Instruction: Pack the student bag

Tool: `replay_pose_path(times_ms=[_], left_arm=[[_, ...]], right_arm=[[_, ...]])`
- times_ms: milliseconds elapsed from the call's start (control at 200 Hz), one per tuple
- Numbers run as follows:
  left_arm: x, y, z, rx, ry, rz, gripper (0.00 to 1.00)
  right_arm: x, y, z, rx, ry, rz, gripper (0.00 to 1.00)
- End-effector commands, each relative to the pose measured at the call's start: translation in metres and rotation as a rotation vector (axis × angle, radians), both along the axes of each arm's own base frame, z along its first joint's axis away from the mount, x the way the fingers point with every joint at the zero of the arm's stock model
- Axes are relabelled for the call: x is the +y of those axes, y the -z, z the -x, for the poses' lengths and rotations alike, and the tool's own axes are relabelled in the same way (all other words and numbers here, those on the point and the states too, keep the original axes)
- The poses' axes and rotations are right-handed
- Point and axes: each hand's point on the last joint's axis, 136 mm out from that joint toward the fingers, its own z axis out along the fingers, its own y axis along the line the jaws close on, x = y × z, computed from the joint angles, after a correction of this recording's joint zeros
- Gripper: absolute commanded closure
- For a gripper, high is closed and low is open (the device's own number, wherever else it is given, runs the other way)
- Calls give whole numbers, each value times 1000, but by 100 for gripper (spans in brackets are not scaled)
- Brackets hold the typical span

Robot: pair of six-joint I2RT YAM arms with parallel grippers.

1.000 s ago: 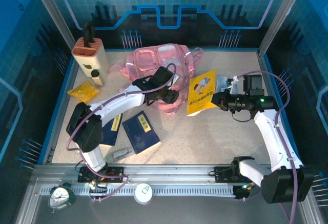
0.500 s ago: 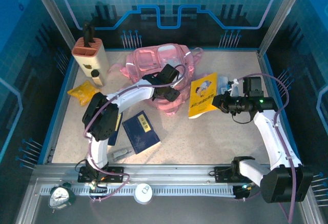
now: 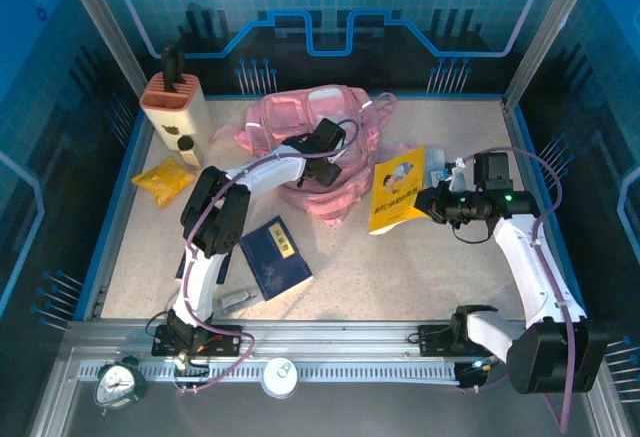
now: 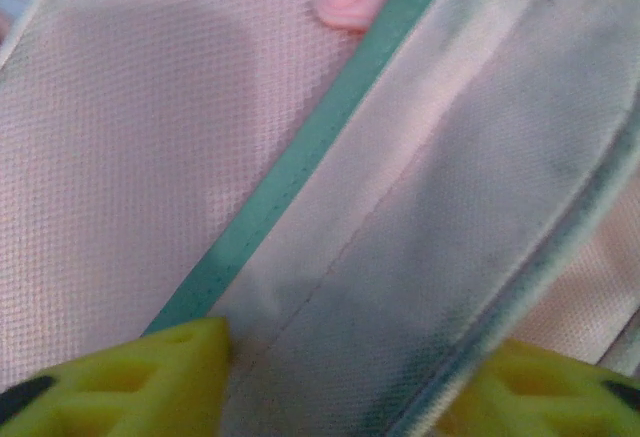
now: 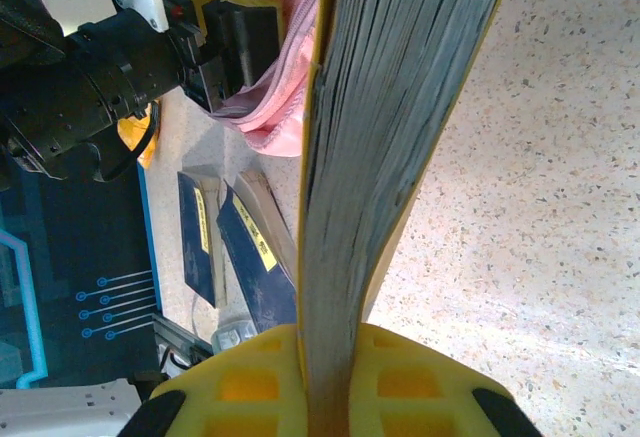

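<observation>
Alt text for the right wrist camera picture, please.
The right tool clamps a yellow book edge-on, pages facing the camera. Behind, on the speckled table, lie the pink student bag, with the left arm at it, and two dark blue books.

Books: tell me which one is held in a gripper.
The yellow book, clamped in the right gripper. The two dark blue books lie flat on the table, ungripped.

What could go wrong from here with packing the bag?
The right claw pinches the yellow book by one edge, so it could sag or slip out. The left claw straddles a pale flap of the student bag; that soft fabric may slide free, leaving the book nowhere to go in.
</observation>
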Motion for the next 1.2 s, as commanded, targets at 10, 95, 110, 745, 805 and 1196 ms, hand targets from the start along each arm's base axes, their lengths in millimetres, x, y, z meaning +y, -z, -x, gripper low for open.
replay_pose_path(times_ms=[10, 95, 110, 745, 805, 1196], left_arm=[[-8, -24, -13, -49, 14, 23, 64], [-11, -40, -17, -79, 25, 34, 79], [-11, -43, -18, -85, 27, 35, 82], [-40, -212, -6, -293, 109, 352, 100], [-43, -224, -3, -304, 113, 385, 100], [-66, -256, 10, -270, 165, 574, 100]], right_arm=[[1, -13, -5, -70, -27, -24, 95], [0, -13, -5, -65, -24, -24, 95], [-1, -13, -5, -63, -22, -24, 95], [19, -35, -1, -80, -91, -81, 93], [27, -31, -5, -78, -98, -108, 93], [84, 4, -86, -189, -187, -195, 92]])
